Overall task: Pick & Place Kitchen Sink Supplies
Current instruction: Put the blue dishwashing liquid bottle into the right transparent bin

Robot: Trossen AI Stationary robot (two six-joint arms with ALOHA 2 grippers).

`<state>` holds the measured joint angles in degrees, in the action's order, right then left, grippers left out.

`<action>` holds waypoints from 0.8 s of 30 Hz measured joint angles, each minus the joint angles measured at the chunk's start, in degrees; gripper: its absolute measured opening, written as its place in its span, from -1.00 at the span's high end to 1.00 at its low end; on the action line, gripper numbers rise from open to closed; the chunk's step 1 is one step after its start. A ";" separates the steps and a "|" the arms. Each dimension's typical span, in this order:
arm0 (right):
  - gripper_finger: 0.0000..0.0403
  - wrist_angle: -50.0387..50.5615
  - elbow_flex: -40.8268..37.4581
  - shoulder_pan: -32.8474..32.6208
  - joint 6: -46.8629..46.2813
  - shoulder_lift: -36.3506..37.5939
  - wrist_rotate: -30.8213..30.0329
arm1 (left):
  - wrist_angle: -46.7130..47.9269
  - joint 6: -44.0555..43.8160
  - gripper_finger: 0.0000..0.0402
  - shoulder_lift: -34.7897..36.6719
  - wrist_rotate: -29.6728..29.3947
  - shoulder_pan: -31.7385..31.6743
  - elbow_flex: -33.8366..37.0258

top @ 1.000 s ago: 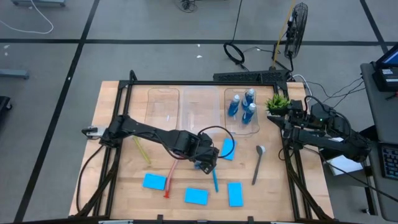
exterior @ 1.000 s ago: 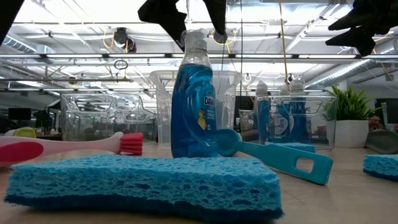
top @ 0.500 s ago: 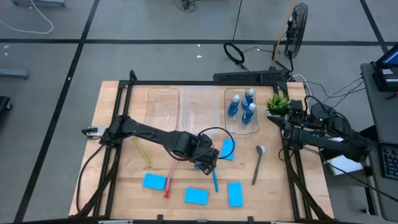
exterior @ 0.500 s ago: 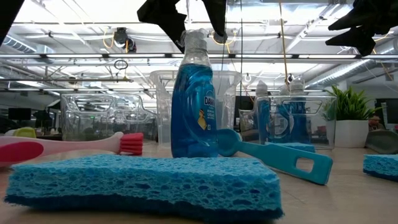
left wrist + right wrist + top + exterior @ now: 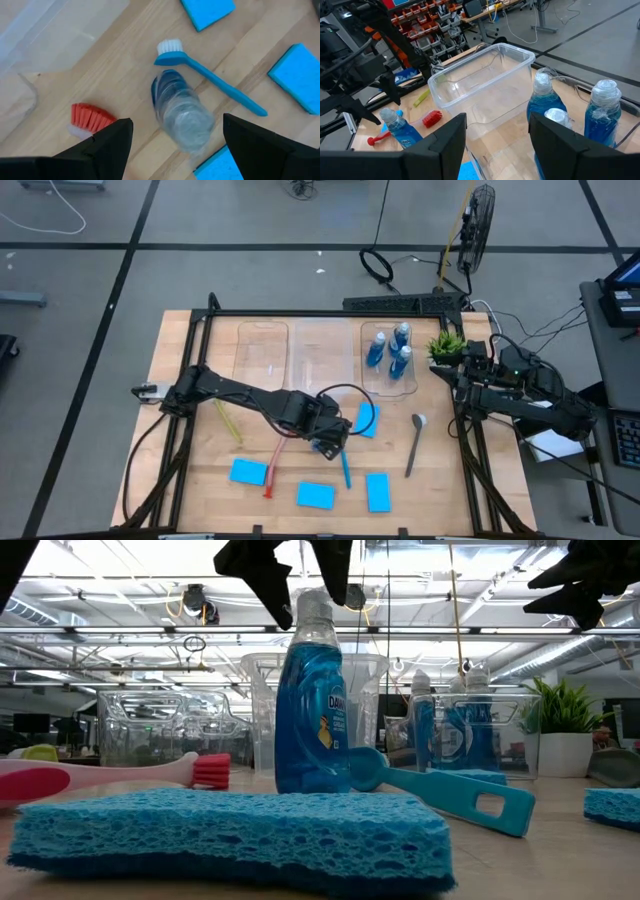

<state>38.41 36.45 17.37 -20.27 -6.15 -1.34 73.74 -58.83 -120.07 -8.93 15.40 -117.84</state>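
A small blue bottle [image 5: 312, 705] with a clear-grey cap stands upright on the wooden table [image 5: 190, 480] near its middle. My left gripper [image 5: 176, 125] hangs above it, pointing steeply down. It is open, with one finger on either side of the cap [image 5: 313, 608]. Three more blue bottles [image 5: 388, 348] stand in the right clear bin [image 5: 370, 385]. Blue sponges [image 5: 248, 471] [image 5: 315, 495] [image 5: 377, 492] lie along the near side, and another sponge [image 5: 366, 418] lies beside the gripper. My right gripper [image 5: 497, 130] waits open at the table's right edge.
A red brush [image 5: 273, 470], a blue brush [image 5: 346, 470], a yellow-green brush [image 5: 228, 422] and a grey brush [image 5: 415, 445] lie on the table. Two other clear bins [image 5: 262, 350] [image 5: 322, 350] stand at the far side. A small potted plant [image 5: 447, 345] stands far right.
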 joint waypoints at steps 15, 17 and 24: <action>0.00 -0.04 0.00 0.02 0.15 -0.02 -0.06 | -2.32 0.87 -0.53 -2.16 3.51 -0.50 0.09; 0.00 -0.02 0.00 0.01 0.15 -0.02 -0.04 | -2.47 0.90 -0.53 -2.19 3.39 -0.61 0.09; 0.00 -0.02 0.00 0.02 0.15 -0.02 -0.04 | -2.40 0.66 -0.38 -2.21 3.58 -0.66 0.09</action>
<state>38.39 36.45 17.38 -20.12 -6.17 -1.39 71.33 -58.17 -122.28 -5.34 14.74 -117.75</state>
